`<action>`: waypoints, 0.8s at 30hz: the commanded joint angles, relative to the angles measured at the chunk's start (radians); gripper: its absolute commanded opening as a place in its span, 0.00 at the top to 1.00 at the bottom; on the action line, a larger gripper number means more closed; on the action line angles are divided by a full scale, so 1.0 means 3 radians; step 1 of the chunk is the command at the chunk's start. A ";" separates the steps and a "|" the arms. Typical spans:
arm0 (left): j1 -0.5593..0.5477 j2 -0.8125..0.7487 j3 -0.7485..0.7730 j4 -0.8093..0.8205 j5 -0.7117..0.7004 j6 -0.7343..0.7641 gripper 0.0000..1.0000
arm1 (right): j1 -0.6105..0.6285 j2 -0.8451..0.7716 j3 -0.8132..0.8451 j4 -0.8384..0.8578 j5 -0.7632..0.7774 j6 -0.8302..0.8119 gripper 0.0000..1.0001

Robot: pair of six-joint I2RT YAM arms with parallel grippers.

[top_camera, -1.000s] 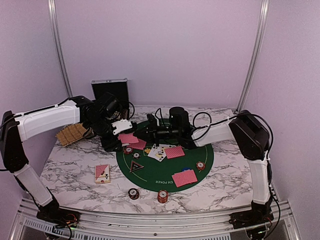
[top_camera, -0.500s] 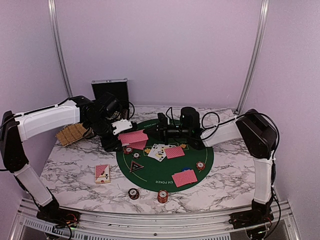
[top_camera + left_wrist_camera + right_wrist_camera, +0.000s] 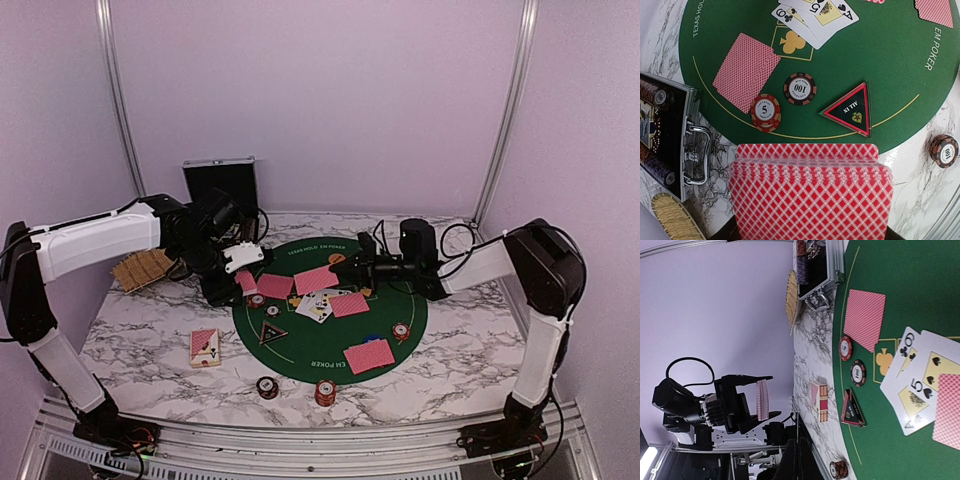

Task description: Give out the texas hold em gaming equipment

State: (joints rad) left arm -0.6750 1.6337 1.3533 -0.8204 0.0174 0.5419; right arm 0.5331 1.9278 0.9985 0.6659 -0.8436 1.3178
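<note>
My left gripper (image 3: 243,270) is shut on a deck of red-backed playing cards (image 3: 810,195) at the mat's left edge; the deck hides its fingers in the left wrist view. My right gripper (image 3: 347,263) is shut on one red-backed card (image 3: 315,278), held tilted above the green mat (image 3: 300,352). That card shows edge-on in the right wrist view. Face-up cards (image 3: 318,303) lie mid-mat, with red-backed cards (image 3: 369,355) around them. A triangular black marker (image 3: 850,109), a "5" chip (image 3: 765,111) and a "100" chip (image 3: 800,89) lie near the deck. A blue button (image 3: 372,339) sits mid-mat.
The open silver case (image 3: 220,185) stands at the back left, its handle (image 3: 695,155) close to the left gripper. A tan slab (image 3: 143,268) lies left of it. A card box (image 3: 205,347) and chip stacks (image 3: 325,392) sit near the front edge.
My right gripper has drawn back to the right, away from the left gripper, carrying one red-backed card over the mat. The left arm with the deck has hardly moved.
</note>
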 commanded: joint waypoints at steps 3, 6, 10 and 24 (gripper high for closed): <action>0.0089 -0.0140 -0.0124 0.0025 0.0034 -0.0029 1.00 | -0.0222 -0.0136 -0.0010 -0.1103 0.0168 -0.1007 1.00; 0.0177 -0.0181 -0.0222 0.0075 0.0039 -0.0022 1.00 | -0.0233 -0.0051 0.0134 -0.1561 0.0366 -0.1394 1.00; 0.0344 -0.0251 -0.0377 0.0146 0.0036 0.0010 1.00 | -0.0233 0.0081 0.0265 -0.1906 0.0560 -0.1692 1.00; 0.0947 -0.0509 -0.0956 0.0476 -0.0040 0.0169 1.00 | -0.0233 0.0246 0.0579 -0.2813 0.1119 -0.2402 1.00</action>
State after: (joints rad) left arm -0.4145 1.5204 1.0992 -0.7326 0.0128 0.5686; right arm 0.4625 1.9854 1.1206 -0.0719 -0.5793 0.6823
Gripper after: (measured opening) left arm 0.641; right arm 0.005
